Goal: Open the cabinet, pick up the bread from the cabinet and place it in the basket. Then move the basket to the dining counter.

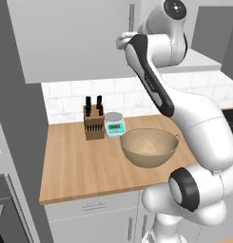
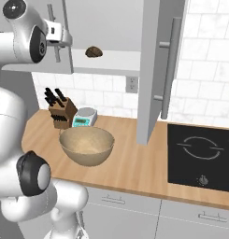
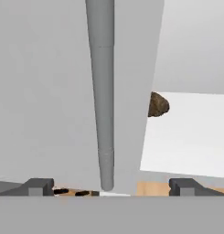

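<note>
The cabinet hangs above the counter. Its right door (image 2: 155, 70) stands swung open and its left door (image 3: 49, 91) is closed. The bread (image 2: 93, 52), a small dark brown lump, lies on the white shelf inside; in the hand view the left door's edge half hides the bread (image 3: 158, 104). My gripper (image 3: 112, 187) is open at the left door's silver bar handle (image 3: 102, 91), with the bar's lower end between the spread fingertips and not clamped. From the right base, the gripper (image 2: 57, 36) is up at that handle. The tan basket (image 1: 149, 147) sits empty on the tiled-back counter. The dining counter is out of view.
A knife block (image 1: 93, 122) and a small kitchen scale (image 1: 114, 124) stand behind the basket by the tiled wall. A black hob (image 2: 202, 154) is set into the counter to the right. The open door hangs over the counter between basket and hob.
</note>
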